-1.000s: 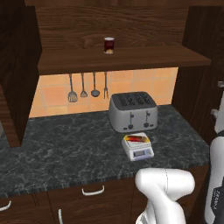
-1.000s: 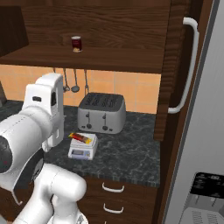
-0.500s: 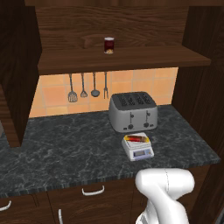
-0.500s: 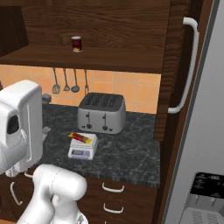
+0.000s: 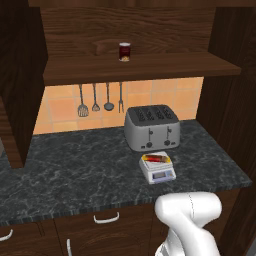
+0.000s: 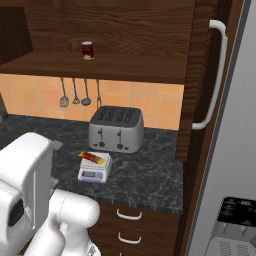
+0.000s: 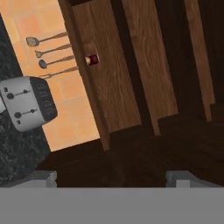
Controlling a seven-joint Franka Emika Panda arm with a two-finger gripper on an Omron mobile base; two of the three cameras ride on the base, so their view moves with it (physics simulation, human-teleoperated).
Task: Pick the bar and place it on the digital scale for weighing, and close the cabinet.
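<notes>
**Weighing done, cabinet doors left to shut**

Looking through the left base view first, I see the thin snack bar in its yellow and red wrapper [image 5: 155, 158] lying flat on the pale plate of the small white square digital scale [image 5: 157, 167], which sits on the dark speckled stone counter [image 5: 75, 170] just in front of the grey four-slot toaster [image 5: 151, 127]. I judge the placing step finished. Above, the dark brown wooden wall cabinet [image 5: 150, 30] stands open, its shelf exposed with a short dark red jar [image 5: 124, 51] on it.

The right base view adds what the left one lacks: the cabinet's right door [image 6: 197, 75] swung out edge-on, with its long white handle [image 6: 212, 75] facing me. That is presumably what I must push next. The bar [image 6: 93, 158] and scale [image 6: 94, 168] show here too, well apart from the door.

The hand view is rolled sideways: toaster [image 7: 28, 103], hanging utensils [image 7: 50, 52] and jar [image 7: 92, 59] sit at its left. The gripper [image 7: 111, 178] points at dark cabinet wood, its fingertips [image 7: 41, 178] spread wide apart, holding nothing.
</notes>
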